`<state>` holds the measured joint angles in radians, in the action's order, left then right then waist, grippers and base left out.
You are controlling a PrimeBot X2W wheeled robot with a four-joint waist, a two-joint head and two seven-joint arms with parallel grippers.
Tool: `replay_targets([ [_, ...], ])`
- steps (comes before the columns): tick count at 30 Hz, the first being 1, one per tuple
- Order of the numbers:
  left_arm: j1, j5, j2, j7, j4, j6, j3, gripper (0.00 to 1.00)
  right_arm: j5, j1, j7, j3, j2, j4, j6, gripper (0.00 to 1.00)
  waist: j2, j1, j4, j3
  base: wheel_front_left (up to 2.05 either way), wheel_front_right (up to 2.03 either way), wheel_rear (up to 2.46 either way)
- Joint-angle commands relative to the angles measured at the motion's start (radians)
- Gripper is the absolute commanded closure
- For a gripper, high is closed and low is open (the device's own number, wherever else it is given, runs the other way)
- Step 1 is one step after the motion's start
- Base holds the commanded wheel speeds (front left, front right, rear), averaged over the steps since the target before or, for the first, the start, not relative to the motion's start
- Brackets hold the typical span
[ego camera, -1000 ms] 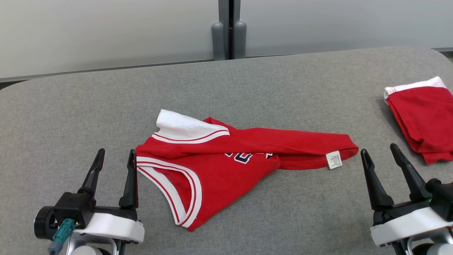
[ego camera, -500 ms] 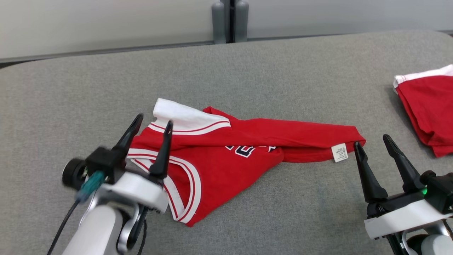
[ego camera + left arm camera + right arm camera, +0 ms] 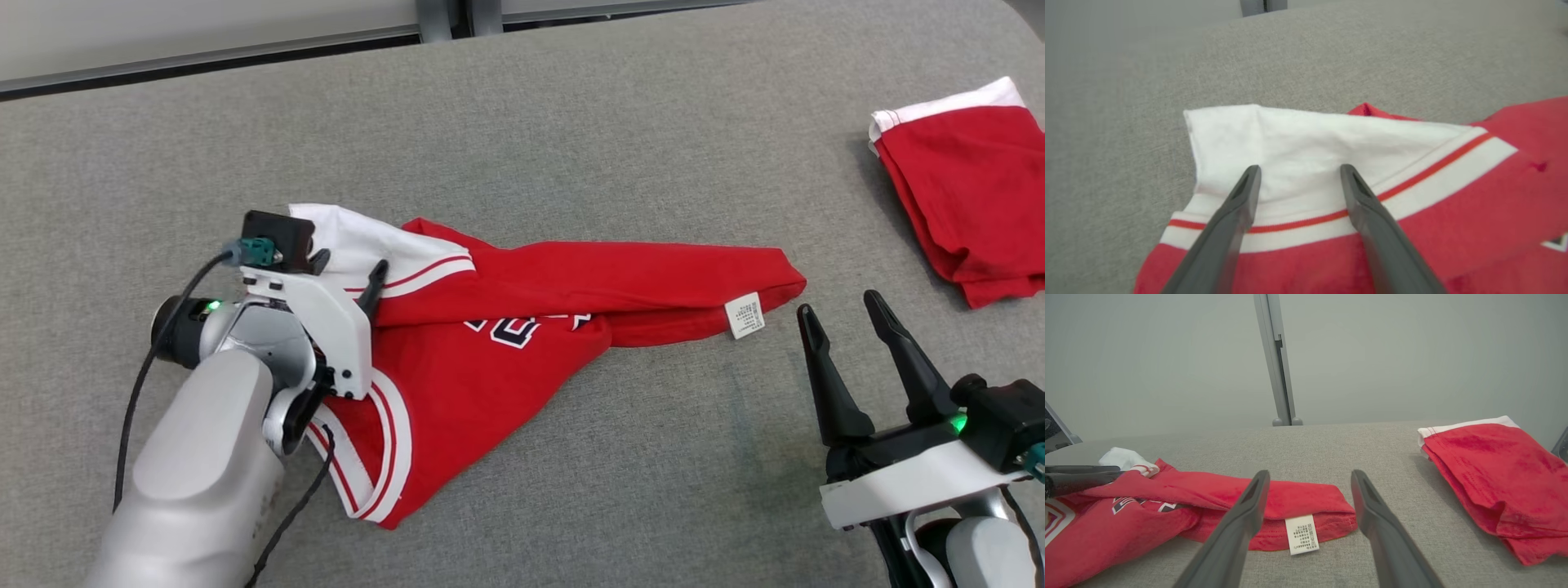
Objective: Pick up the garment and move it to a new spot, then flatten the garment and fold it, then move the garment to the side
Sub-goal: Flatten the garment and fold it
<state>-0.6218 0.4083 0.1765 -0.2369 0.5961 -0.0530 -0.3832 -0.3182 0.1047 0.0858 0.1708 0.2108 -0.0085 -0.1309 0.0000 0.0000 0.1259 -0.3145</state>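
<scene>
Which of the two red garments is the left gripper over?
The rumpled, lettered jersey at centre: the left gripper, open, points at its white section. The folded red garment lies apart at far right.

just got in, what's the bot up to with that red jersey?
The left gripper, jaws open, is poised over the white end of the crumpled red jersey on the grey table, nothing gripped yet. The right gripper hangs open near the care label. A folded red garment lies far right.
</scene>
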Motion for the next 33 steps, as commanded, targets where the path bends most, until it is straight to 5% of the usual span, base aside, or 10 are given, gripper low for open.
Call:
replay_targets([
  [1,-0.022,0.012,0.000,-0.013,0.021,-0.003,0.006,0.00,-0.007,0.016,0.008,0.000,-0.001,0.003,0.000,0.00,0.0000,0.0000,0.006,-0.007,0.00,0.00,0.00],
  [3,-0.052,0.030,-0.009,-0.049,0.074,-0.009,0.010,0.00,-0.010,0.019,0.011,0.004,-0.002,0.011,0.000,0.00,0.0000,0.0000,0.010,-0.010,0.00,0.00,0.00],
  [5,-0.069,0.040,-0.010,-0.064,0.116,-0.015,0.012,0.56,-0.014,0.024,0.014,0.008,-0.003,0.016,0.000,0.00,0.0000,0.0000,0.013,-0.014,0.00,0.00,0.00],
  [6,-0.075,0.039,-0.008,-0.065,0.134,-0.016,0.008,1.00,-0.017,0.027,0.015,0.011,-0.004,0.018,0.000,0.00,0.0000,0.0000,0.015,-0.015,0.00,0.00,0.00],
  [20,-0.114,-0.032,0.001,0.183,0.156,-0.011,-0.036,1.00,-0.035,0.025,0.028,0.000,0.002,0.035,0.000,0.00,0.0000,0.0000,-0.004,0.002,0.00,0.00,0.00],
  [27,-0.010,-0.044,0.021,0.275,-0.030,0.018,-0.042,1.00,-0.030,-0.003,0.013,-0.023,0.003,0.018,0.000,0.00,0.0000,0.0000,-0.037,0.038,0.00,0.00,0.00],
  [33,0.245,-0.025,0.068,0.237,-0.302,0.080,-0.050,1.00,-0.029,-0.028,0.005,-0.035,-0.001,0.004,0.000,0.00,0.0000,0.0000,-0.054,0.061,0.00,0.00,0.00],
])
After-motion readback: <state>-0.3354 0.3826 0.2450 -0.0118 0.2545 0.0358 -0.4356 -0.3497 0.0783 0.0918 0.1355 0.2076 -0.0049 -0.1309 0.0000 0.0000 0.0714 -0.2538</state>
